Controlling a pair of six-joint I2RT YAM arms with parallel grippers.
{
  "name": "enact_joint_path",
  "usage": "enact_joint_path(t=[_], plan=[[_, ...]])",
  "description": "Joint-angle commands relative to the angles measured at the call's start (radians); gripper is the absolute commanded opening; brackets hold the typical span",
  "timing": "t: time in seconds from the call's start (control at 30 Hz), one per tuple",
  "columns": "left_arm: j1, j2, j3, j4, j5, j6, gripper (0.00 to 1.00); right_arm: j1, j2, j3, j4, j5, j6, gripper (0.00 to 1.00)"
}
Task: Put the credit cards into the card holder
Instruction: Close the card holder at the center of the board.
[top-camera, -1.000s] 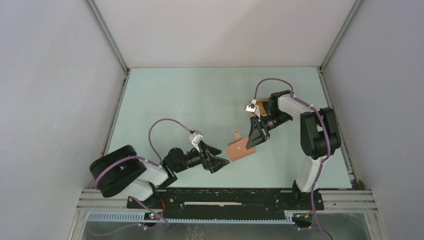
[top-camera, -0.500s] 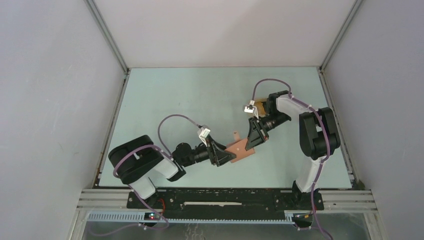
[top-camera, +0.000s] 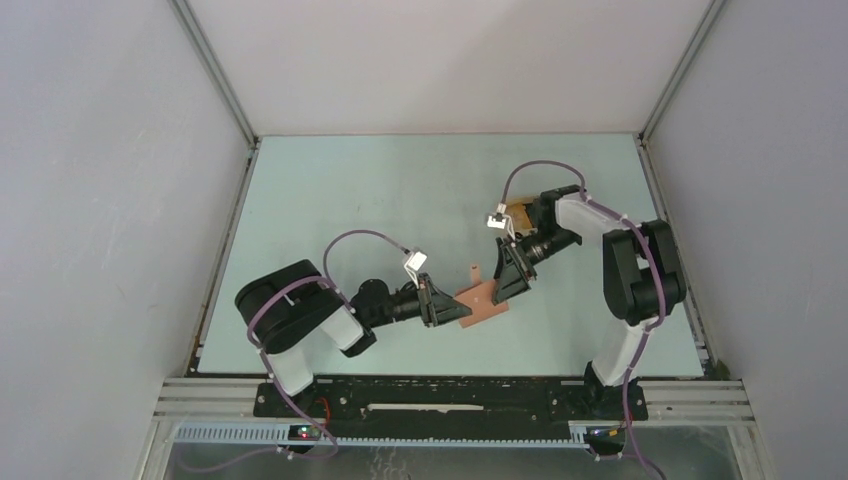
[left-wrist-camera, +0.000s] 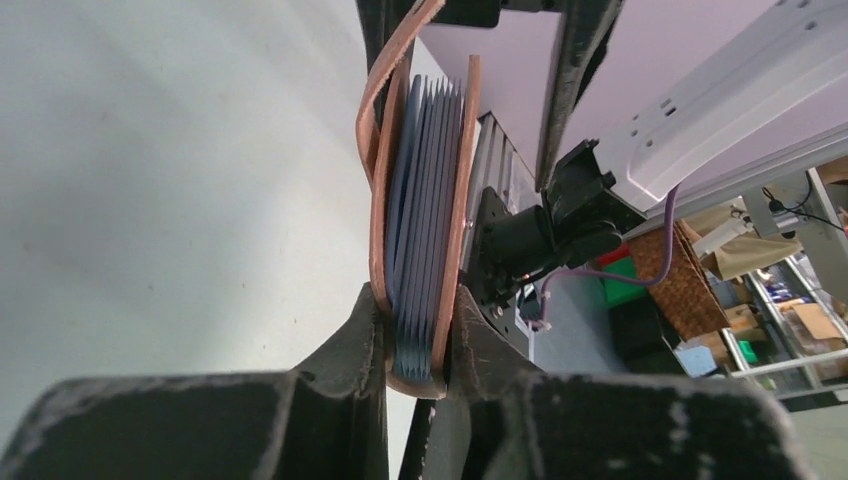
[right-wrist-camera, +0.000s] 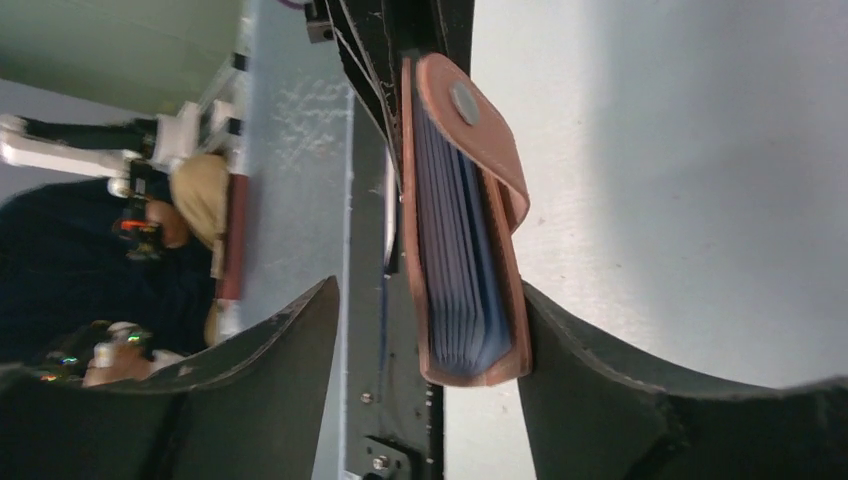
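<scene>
Fingers (left-wrist-camera: 350, 345) of the left gripper (left-wrist-camera: 418, 340) are closed on the near end of the card holder (left-wrist-camera: 425, 190), one pad on each brown cover, with the pale blue-grey leaves pressed between them. The holder hangs above the table (top-camera: 350, 200), between the two arms. Its long axis runs straight out from the left fingers toward the right gripper (right-wrist-camera: 430, 295). The strap (right-wrist-camera: 480, 130) with its snap is loose at the end far from the right wrist camera.

The right gripper stands around the other end of the holder, wider than the holder is thick. One finger (right-wrist-camera: 590, 360) lies against a cover or just beside it, and on the other side a clear gap shows, so I judge that it does not grip. The left arm therefore carries the holder and is the nearer one. The right hand is free to fetch a card. I see no dark card in any view. Beyond the holder, behind the right arm, a part of a tan tray (top-camera: 520, 213) shows.

One second ago the left gripper was open close beside the holder, to its left, and the holder was only at the right gripper. Since then the left arm has swung in and taken it, while the holder has hardly moved.
</scene>
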Motion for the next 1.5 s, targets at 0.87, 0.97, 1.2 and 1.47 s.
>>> enact_joint_path(t=[0.87,0.97,1.2,1.47], plan=[[0.008,-0.011,0.239,-0.886,-0.006,0.040,0.00,0.124,-0.252,0.019,0.471,0.347,-0.010,0.79],[0.007,0.001,0.241,-0.886,0.000,0.041,0.00,0.118,-0.157,0.066,0.442,0.362,-0.019,0.72],[0.007,0.000,0.236,-0.874,0.000,0.046,0.00,0.137,-0.058,0.136,0.386,0.410,-0.025,0.58],[0.007,0.004,0.232,-0.862,0.007,0.045,0.00,0.157,0.000,0.151,0.377,0.440,-0.048,0.49]])
